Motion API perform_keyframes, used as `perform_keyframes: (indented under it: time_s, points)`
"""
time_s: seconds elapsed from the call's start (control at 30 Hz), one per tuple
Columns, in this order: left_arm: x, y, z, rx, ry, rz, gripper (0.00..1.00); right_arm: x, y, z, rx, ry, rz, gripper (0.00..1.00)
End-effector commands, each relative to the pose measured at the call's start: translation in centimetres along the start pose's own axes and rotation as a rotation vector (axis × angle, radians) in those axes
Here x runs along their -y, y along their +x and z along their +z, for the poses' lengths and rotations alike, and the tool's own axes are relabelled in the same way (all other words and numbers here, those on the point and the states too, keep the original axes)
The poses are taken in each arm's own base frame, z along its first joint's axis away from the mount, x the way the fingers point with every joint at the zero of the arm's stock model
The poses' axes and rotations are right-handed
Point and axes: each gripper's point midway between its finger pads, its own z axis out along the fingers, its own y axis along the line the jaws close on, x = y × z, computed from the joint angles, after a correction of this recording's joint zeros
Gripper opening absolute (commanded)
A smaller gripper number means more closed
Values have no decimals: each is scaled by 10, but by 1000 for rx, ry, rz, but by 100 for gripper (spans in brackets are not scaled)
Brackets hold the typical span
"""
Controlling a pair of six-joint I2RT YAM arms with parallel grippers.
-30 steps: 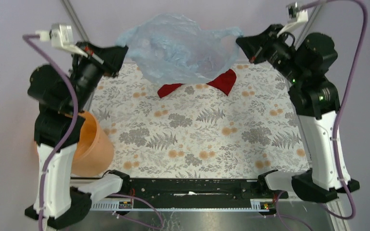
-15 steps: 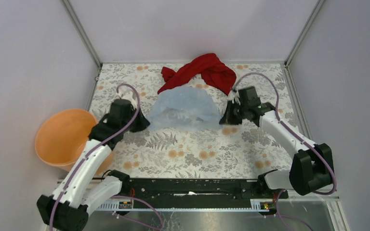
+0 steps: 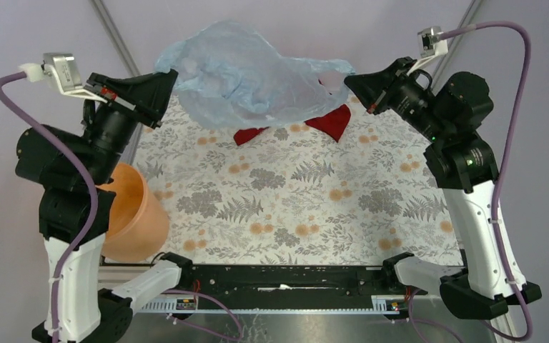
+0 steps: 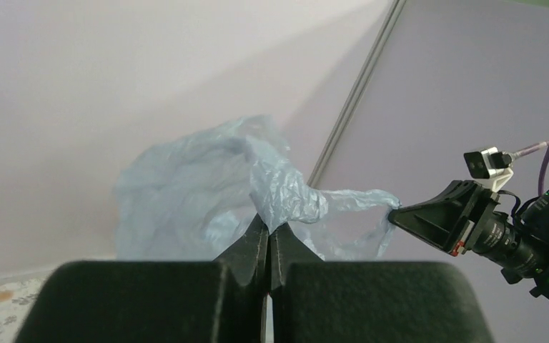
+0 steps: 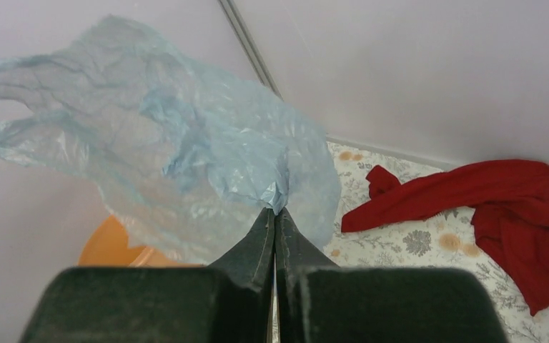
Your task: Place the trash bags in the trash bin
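Observation:
The pale blue trash bag (image 3: 246, 78) hangs in the air, stretched between my two raised grippers above the far part of the table. My left gripper (image 3: 174, 71) is shut on its left edge, and the film bunches at the fingertips in the left wrist view (image 4: 268, 227). My right gripper (image 3: 348, 77) is shut on its right edge, as the right wrist view (image 5: 275, 213) shows. The orange trash bin (image 3: 134, 214) stands upright at the table's left edge, partly hidden behind my left arm. It also shows through the bag in the right wrist view (image 5: 107, 250).
A red cloth (image 3: 332, 120) lies on the floral table mat (image 3: 293, 200) at the back, partly hidden by the bag; it also shows in the right wrist view (image 5: 500, 200). Purple walls enclose the back and both sides.
Half a second ago the bag lay on the table between lowered grippers; now both hold it high. Against one second ago, the left gripper is higher and the bag more spread.

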Motion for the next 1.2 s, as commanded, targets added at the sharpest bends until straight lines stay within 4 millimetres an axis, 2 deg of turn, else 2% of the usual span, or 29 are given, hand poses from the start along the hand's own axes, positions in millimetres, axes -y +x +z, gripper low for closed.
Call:
perform_keyframes:
  time_s: [0.0, 0.17, 0.33, 0.43, 0.5, 0.53, 0.57, 0.6, 0.63, 0.67, 0.7, 0.73, 0.77, 0.8, 0.83, 0.87, 0.9, 0.93, 0.97, 1.03, 1.1, 1.17]
  points:
    - [-29, 40, 6, -94, -75, 28, 0, 25, 45, 15, -95, 34, 49, 0]
    - [-75, 106, -11, -223, -215, 20, 0, 53, 104, 25, -206, 63, 115, 0]
    - [-134, 168, -50, -390, -478, 38, 0, 70, 176, 30, -357, 45, 269, 0]
    - [-156, 184, -64, -422, -598, 34, 0, 83, 213, 33, -431, 78, 378, 0]
    - [-166, 192, -57, -429, -646, 7, 0, 95, 231, 43, -460, 124, 457, 0]
    - [-171, 197, -46, -430, -668, -15, 0, 102, 234, 53, -456, 147, 502, 0]
    - [-174, 204, -28, -439, -658, -44, 0, 108, 235, 69, -445, 173, 576, 0]
    - [-170, 211, 2, -453, -604, -89, 0, 110, 233, 88, -439, 162, 627, 0]
    - [-156, 215, 35, -489, -502, -138, 0, 102, 206, 114, -413, 114, 663, 0]
    - [-130, 211, 74, -540, -359, -195, 0, 91, 185, 136, -417, 51, 708, 0]
    - [-97, 195, 104, -570, -236, -233, 0, 71, 158, 152, -411, -48, 732, 0]
    - [-58, 176, 126, -561, -134, -228, 0, 42, 119, 159, -370, -173, 703, 0]
    - [-11, 144, 138, -484, -39, -154, 0, 11, 78, 156, -296, -276, 609, 0]
    - [36, 119, 135, -398, 63, -22, 0, -19, 43, 145, -217, -342, 483, 0]
    - [84, 101, 123, -327, 174, 42, 0, -46, 15, 127, -135, -375, 341, 0]
    - [112, 73, 101, -243, 258, 62, 0, -65, -1, 112, -64, -377, 235, 0]
    - [123, 69, 87, -212, 312, 45, 0, -80, -11, 92, -10, -400, 155, 0]
    - [121, 70, 75, -177, 329, 22, 0, -94, -24, 66, 49, -440, 110, 0]
    - [107, 74, 68, -140, 286, 18, 0, -94, -23, 56, 78, -440, 89, 0]
    - [61, 110, 59, -149, 112, 54, 0, -76, -3, 49, 82, -380, 64, 0]
    - [-5, 156, 48, -234, -162, 87, 0, -41, 40, 61, 14, -265, 84, 0]
    - [-55, 196, 32, -337, -326, 89, 0, -7, 93, 72, -122, -156, 114, 0]
